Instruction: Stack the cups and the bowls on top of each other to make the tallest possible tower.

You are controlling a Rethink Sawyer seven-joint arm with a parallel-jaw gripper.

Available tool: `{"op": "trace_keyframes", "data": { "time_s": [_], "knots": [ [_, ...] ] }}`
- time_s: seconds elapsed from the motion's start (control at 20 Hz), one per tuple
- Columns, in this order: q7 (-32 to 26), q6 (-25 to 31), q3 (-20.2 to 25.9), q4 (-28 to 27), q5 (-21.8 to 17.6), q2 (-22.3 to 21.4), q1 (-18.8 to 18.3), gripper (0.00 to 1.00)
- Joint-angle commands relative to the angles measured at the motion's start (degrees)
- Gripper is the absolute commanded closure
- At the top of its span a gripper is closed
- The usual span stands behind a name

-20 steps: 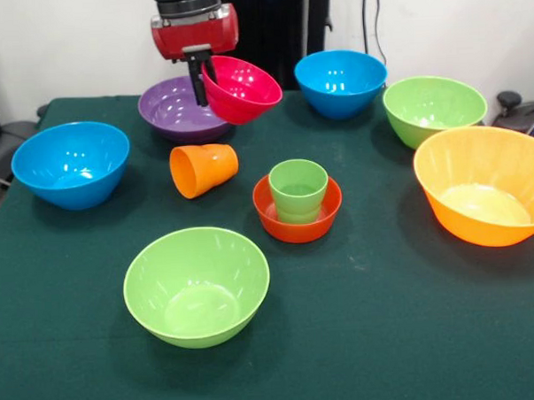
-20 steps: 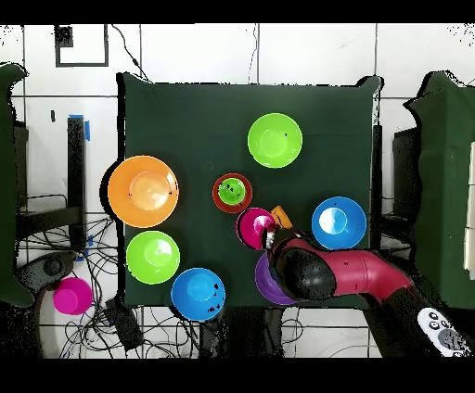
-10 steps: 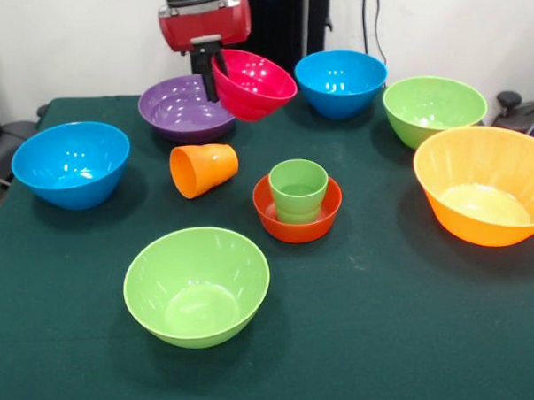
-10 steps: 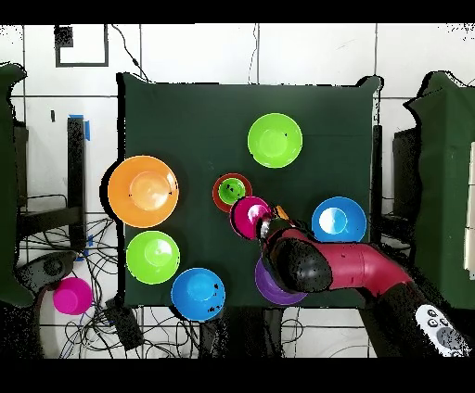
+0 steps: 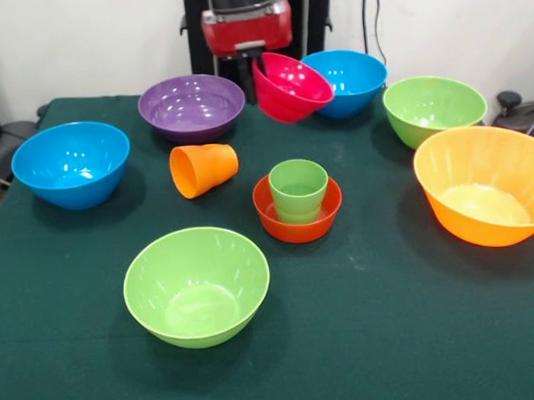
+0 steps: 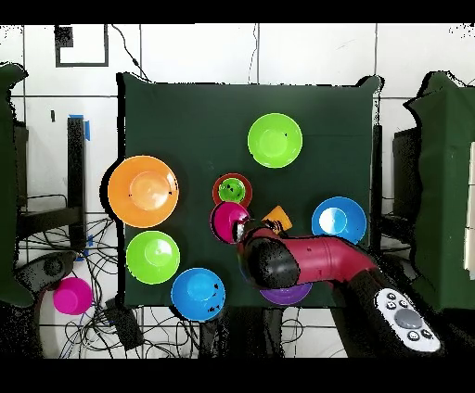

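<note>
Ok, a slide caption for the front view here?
Gripper holds the tilted magenta bowl aloft by its rim, among bowls and cups on the green table.

The red arm (image 6: 315, 261) holds the magenta bowl (image 6: 228, 221) beside the orange-red bowl (image 6: 232, 189).

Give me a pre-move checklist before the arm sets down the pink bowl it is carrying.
1. Grip on bowl: the gripper is shut on the rim of the pink bowl, held in the air. Ok.
2. Bowl level: tilted. Not ok.
3. Green cup upright in the small red bowl: ok.
4. Orange cup upright: lying on its side. Not ok.
5. Pink bowl clear of the blue bowl behind it: ok.
6. Purple bowl empty: ok.
</note>
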Motion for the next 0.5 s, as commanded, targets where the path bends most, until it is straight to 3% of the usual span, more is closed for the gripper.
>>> {"op": "trace_keyframes", "data": {
  "time_s": [0.05, 0.3, 0.5],
  "knots": [
    [7.8, 1.6, -6.6, -5.3, 0.4, 8.1, 4.5, 1.00],
    [8.2, 1.4, -8.4, -8.4, 2.2, 10.5, 6.5, 1.00],
    [6.4, 3.9, -7.8, -8.4, 3.4, 8.9, 6.0, 1.00]
  ]
}}
